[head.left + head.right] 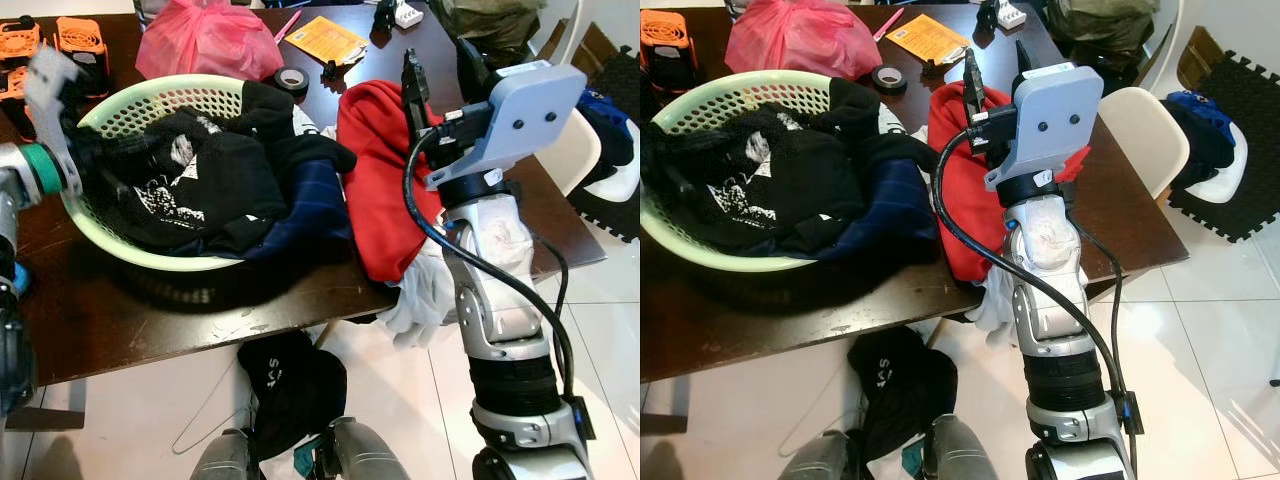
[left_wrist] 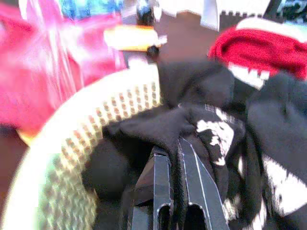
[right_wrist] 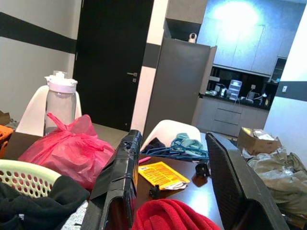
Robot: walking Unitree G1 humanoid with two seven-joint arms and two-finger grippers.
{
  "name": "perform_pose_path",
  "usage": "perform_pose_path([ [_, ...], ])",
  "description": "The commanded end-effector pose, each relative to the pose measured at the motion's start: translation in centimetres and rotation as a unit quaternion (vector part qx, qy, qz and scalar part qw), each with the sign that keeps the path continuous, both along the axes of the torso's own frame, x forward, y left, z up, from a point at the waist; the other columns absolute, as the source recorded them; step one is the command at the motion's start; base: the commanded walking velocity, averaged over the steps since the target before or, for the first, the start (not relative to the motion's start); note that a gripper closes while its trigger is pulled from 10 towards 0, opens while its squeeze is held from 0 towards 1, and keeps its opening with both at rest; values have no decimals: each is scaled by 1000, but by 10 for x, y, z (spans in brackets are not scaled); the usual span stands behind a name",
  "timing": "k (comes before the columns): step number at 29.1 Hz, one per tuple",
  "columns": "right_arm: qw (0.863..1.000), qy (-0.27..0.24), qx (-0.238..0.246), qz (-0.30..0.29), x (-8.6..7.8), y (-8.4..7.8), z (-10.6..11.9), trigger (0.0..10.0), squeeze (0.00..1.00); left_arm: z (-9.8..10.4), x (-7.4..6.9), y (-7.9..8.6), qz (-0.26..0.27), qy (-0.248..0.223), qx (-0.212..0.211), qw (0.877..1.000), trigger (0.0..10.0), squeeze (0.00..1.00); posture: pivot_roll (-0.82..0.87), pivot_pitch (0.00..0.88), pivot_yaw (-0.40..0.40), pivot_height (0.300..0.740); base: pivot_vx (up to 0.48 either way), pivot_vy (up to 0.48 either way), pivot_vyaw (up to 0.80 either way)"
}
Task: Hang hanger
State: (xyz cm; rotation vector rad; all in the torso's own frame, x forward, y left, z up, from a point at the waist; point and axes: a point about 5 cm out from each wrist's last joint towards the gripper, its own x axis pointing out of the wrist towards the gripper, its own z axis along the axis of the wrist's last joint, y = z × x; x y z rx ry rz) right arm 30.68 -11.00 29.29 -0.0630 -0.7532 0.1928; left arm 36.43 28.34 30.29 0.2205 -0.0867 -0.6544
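On black shirt (image 1: 185, 190): white print, unreadable.

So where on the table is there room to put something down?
Bare patches: the dark table edge in front of the green basket, and the corner right of the red garment. The far side is crowded: pink bag, tape roll, yellow booklet.

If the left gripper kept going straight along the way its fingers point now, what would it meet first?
The left gripper points down into the green basket, its closed fingers already at the black printed garment piled there. That cloth is likely what it meets first, though blur leaves actual contact unclear.
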Motion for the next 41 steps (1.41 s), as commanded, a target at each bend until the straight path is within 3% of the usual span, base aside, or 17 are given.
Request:
perform_pose_path([
  [1, 1000, 1, 4, -10, 1, -4, -2, 10000, 0, 20, -5, -7, -16, -57, -4, 998, 0, 0, 41, 179, -35, 740, 0, 0, 0],
  [8, 1000, 0, 6, -6, 3, -3, -1, 10000, 0, 74, -26, -44, -46, -209, -2, 977, 588, 0, 50, 172, -39, 740, 0, 0, 0],
  [9, 1000, 0, 6, -5, 3, -3, -1, 10000, 0, 89, -33, -58, -40, -262, 1, 964, 10000, 0, 52, 167, -39, 740, 0, 0, 0],
  [15, 1000, 0, 8, -4, 4, -2, -2, 10000, 0, 132, -53, -99, 32, -410, -42, 911, 10000, 0, 64, 144, -35, 740, 0, 0, 0],
  [17, 1000, -1, 11, -5, 5, -1, -3, 10000, 0, 146, -70, -122, 79, -486, -61, 868, 10000, 0, 71, 127, -35, 740, 0, 0, 0],
  [19, 1000, -2, 12, -5, 5, -1, -4, 10000, 0, 149, -75, -129, 88, -513, -59, 852, 10000, 0, 74, 115, -34, 740, 0, 0, 0],
  [28, 1000, -10, 17, -11, 9, -2, -3, 10000, 0, 156, -92, -156, 74, -577, -59, 811, 10000, 0, 88, 44, -19, 740, 0, 0, 0],
  [29, 1000, -16, 20, -15, 11, -4, 0, 10000, 0, 174, -102, -162, 82, -634, -38, 768, 10000, 0, 97, 7, -16, 740, 0, 0, 0],
  [30, 1000, -16, 20, -15, 11, -4, 0, 10000, 0, 174, -102, -162, 82, -634, -38, 768, 10000, 0, 97, 7, -16, 740, 0, 0, 0],
  [32, 999, -24, 23, -22, 14, -7, 3, 10000, 0, 202, -120, -170, 83, -710, -4, 700, 10000, 0, 101, 0, -7, 740, 0, 0, 0],
  [34, 999, -26, 23, -24, 15, -8, 3, 10000, 0, 209, -123, -171, 78, -720, 2, 689, 10000, 0, 101, 0, -7, 740, 0, 0, 0],
  [36, 999, -25, 24, -30, 14, -10, 1, 10000, 0, 197, -107, -169, 77, -654, -48, 751, 10000, 0, 88, 0, 5, 740, 0, 0, 0],
  [37, 999, -25, 24, -30, 14, -10, 1, 10000, 0, 197, -107, -169, 77, -654, -48, 751, 10000, 0, 88, 0, 5, 740, 0, 0, 0],
  [38, 999, -24, 25, -32, 13, -10, 0, 10000, 0, 189, -99, -167, 80, -624, -66, 775, 10000, 0, 88, 0, 5, 740, 0, 0, 0],
  [39, 999, -24, 25, -32, 13, -10, 0, 10000, 0, 189, -99, -167, 80, -624, -66, 775, 10000, 0, 88, 0, 5, 740, 0, 0, 0],
  [40, 999, -21, 26, -36, 12, -12, -3, 10000, 0, 172, -82, -159, 99, -573, -89, 808, 10000, 0, 79, 0, 6, 740, 0, 0, 0],
  [41, 999, -21, 26, -36, 12, -12, -3, 10000, 0, 172, -82, -159, 99, -573, -89, 808, 10000, 0, 79, 0, 6, 740, 0, 0, 0],
])
